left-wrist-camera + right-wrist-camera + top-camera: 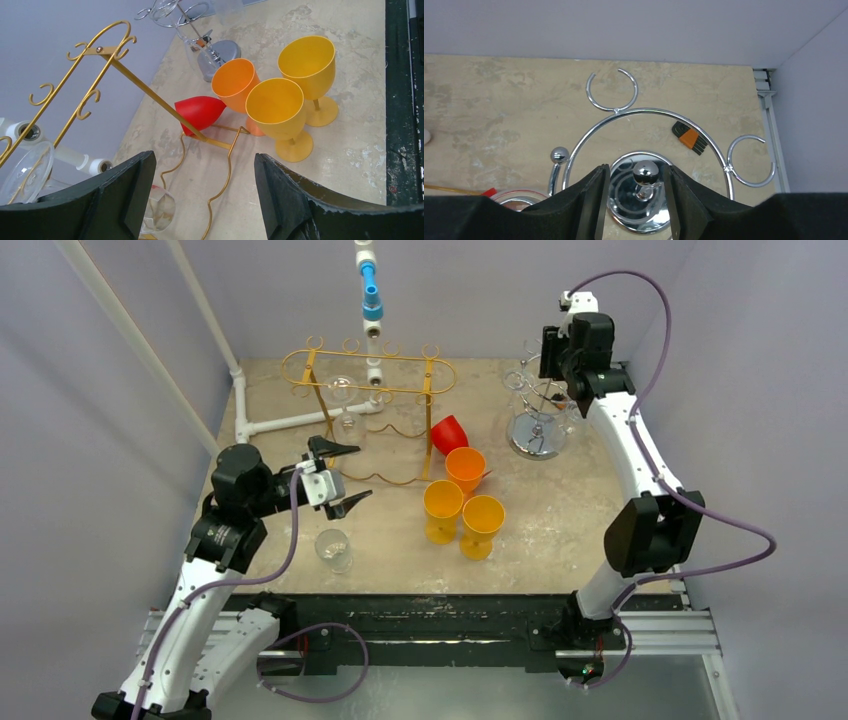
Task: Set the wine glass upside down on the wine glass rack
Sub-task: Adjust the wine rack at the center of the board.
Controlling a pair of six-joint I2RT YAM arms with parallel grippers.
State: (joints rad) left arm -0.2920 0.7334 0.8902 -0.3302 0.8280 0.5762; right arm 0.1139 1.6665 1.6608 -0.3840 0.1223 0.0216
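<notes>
Left pincer point(355, 475) is wide open and holds nothing. It hangs just in front of the gold rack point(150, 93). Right pincer point(635, 171) is over the silver rack point(537, 435) in the far right corner. Its two fingers sit partly open on each side of the round knob point(645, 172) on the rack's middle post. I see a little gap on both sides, so it grips nothing.

Both racks stand on the table point(560, 530). Near the middle, two yellow cups point(443, 508) stand side by side, with an orange cup point(465, 468) just behind them. A red cup point(449, 433) lies on its side at the gold rack's foot.

The clear wine glass point(333, 548) stands right way up on the table, near my left arm and apart from both racks. Another clear glass point(25, 172) hangs by its foot in the gold rack. A tiny orange and black thing point(690, 137) lies under the silver rack's ring.
</notes>
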